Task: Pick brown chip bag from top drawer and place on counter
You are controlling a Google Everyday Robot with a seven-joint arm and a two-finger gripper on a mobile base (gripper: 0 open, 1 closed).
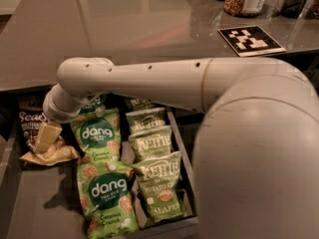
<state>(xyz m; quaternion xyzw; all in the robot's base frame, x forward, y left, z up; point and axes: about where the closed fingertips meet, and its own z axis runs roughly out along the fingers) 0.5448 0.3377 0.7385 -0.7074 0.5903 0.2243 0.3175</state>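
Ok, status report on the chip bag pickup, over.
Tool low in top drawer, at the brown chip bag. Bag in the drawer, not yet on counter. Close beside it, a green dang bag.
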